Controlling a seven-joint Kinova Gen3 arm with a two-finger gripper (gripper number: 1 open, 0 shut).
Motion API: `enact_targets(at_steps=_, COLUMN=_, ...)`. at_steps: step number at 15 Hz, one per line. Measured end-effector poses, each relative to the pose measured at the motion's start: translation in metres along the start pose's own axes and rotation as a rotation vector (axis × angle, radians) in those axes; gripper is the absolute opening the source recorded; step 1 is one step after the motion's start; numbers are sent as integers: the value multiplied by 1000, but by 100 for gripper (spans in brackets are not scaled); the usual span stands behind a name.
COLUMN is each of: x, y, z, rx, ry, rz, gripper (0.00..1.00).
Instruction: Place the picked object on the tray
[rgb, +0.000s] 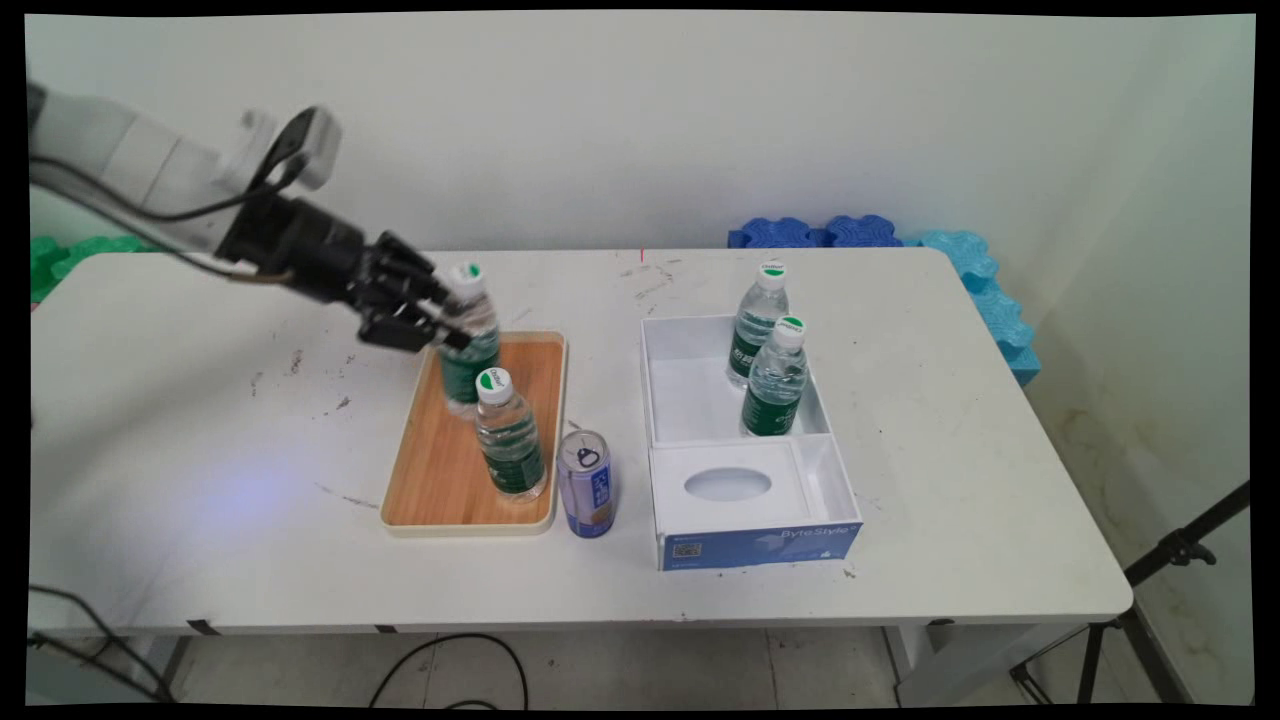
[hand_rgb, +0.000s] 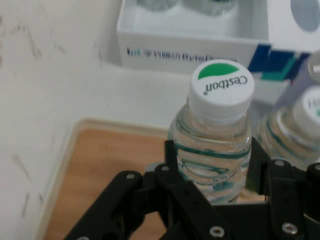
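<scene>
Bottle (rgb: 468, 335) sits clamped in my gripper (rgb: 452, 318) over the wooden tray (rgb: 440, 470), seemingly lifted; a second bottle (rgb: 509, 437) stands nearby.

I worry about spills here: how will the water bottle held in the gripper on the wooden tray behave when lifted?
The bottle looks full, so probably heavy for its size. Its thin ribbed plastic may flex between the fingers of the gripper. Its cap is on, so spilling seems unlikely. It already looks tilted over the tray.
</scene>
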Motion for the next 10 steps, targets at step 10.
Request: enact_targets(at_steps=10, x=-61, y=31, z=13, rx=-31, ry=2, rz=-39, gripper=0)
